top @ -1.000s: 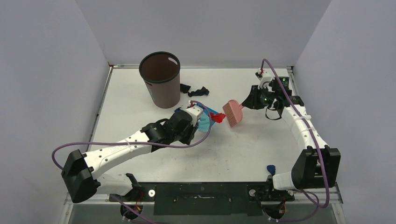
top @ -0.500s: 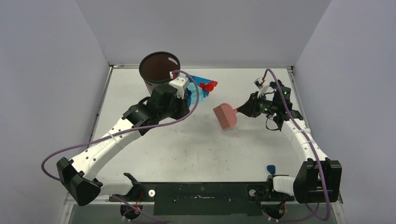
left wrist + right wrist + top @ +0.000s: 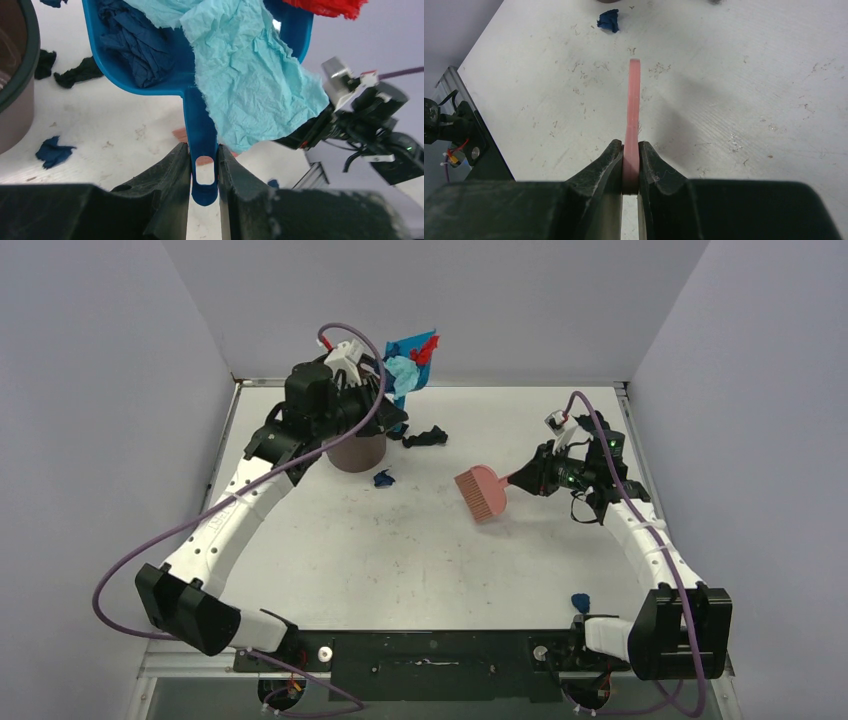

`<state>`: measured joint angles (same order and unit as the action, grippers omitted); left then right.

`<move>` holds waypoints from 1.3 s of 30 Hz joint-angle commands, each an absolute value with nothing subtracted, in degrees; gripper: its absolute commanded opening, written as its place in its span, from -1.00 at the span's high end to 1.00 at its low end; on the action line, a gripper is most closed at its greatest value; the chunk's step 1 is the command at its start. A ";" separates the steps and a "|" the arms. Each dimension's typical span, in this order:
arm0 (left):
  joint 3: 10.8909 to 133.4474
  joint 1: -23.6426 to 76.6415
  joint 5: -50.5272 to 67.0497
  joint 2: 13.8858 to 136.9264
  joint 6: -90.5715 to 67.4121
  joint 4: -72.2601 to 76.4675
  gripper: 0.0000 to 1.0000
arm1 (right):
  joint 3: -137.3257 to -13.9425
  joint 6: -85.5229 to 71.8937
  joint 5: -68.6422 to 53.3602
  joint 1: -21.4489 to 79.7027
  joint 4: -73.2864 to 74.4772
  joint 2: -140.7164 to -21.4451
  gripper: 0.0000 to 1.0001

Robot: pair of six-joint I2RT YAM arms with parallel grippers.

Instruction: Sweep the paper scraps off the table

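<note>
My left gripper [image 3: 204, 176] pinches the dustpan [image 3: 199, 117] handle, my right gripper [image 3: 630, 170] the brush [image 3: 634, 100]; the paper scraps [image 3: 383, 478] (3 by the bin [image 3: 358, 453]) look feather-light, soft: sweep, never grasp.

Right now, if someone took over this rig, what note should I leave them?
Left gripper: shut on the dustpan handle, holding it raised beside the bin, loaded with dark blue, light blue and red paper.
Right gripper: shut on the brush handle, brush over mid-table.
Done: some paper is in the dustpan.
Left: dustpan not yet emptied. On the table lie black scraps beside the bin, a blue scrap in front of it, and what looks like a blue bit near the right arm's base.
</note>
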<state>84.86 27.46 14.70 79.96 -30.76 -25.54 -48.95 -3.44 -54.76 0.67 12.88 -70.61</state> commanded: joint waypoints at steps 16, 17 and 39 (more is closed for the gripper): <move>61.54 10.76 37.00 85.76 -94.11 52.74 1.00 | -48.65 -0.72 -57.74 0.16 9.78 -67.94 0.89; 61.06 10.68 36.74 85.58 -94.16 52.77 1.00 | -48.65 -0.75 -57.74 0.17 9.76 -68.04 0.89; 67.98 19.14 35.41 70.96 -52.34 1.17 1.00 | -48.52 -1.22 -57.43 0.17 9.50 -69.10 0.89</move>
<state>62.59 16.12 36.95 76.07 -69.97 20.25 -48.71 -2.00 -55.81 0.40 12.91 -69.32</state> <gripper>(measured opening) 0.215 0.130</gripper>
